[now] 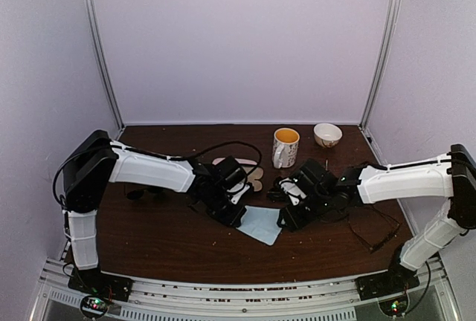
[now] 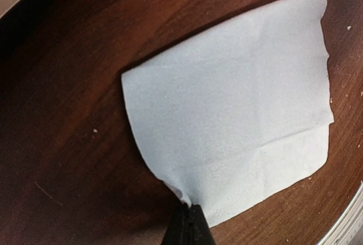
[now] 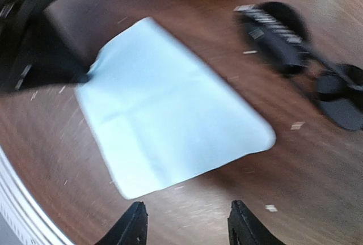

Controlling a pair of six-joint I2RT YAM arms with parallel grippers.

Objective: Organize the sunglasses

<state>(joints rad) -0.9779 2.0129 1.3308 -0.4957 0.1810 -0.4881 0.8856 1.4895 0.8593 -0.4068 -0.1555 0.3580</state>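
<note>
The left pincer (image 2: 190,208) pinches a blue cloth (image 2: 238,103) (one corner); right pincer (image 3: 187,206) gapes above

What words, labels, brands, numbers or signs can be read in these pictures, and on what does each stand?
No text can be read anywhere.
White marks on the sunglasses, right wrist view: too blurred to read.
Mug: any print is too small to tell.
Cloth: plain, no print.
</note>
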